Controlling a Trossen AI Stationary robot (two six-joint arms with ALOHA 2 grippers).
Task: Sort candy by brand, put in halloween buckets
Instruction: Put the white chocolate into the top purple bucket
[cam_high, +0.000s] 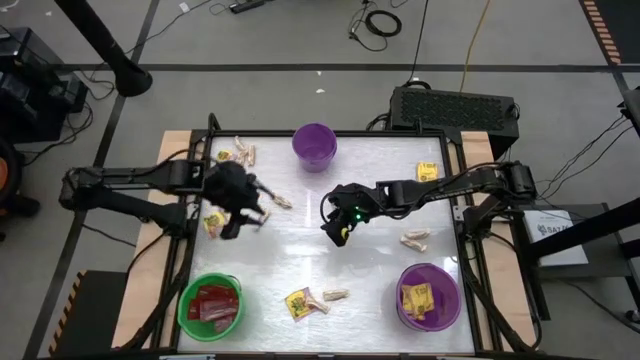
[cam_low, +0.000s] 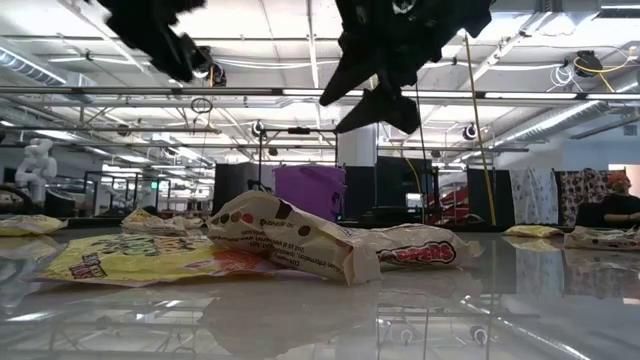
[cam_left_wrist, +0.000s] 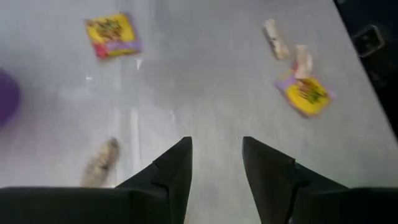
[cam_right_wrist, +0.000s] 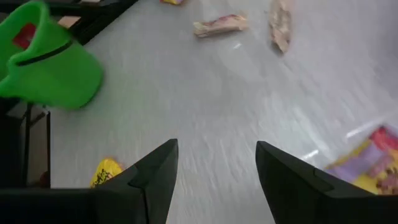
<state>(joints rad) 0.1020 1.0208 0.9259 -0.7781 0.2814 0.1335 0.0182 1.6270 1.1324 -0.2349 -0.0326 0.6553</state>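
Note:
Both grippers hang open and empty above the table's middle. My left gripper is left of centre, over bare table, near a tan twisted piece and a yellow packet. My right gripper is at the centre. Further candy lies flat on the table: tan pieces, a yellow packet, tan pieces, a yellow packet. The green bucket holds red packets. The near purple bucket holds yellow packets. The other purple bucket stands at the far edge.
The buckets stand at the near left, near right and far middle. A raised frame edges the table. Bare tabletop lies between the grippers and the near buckets. In the low view, candy lies close to the camera.

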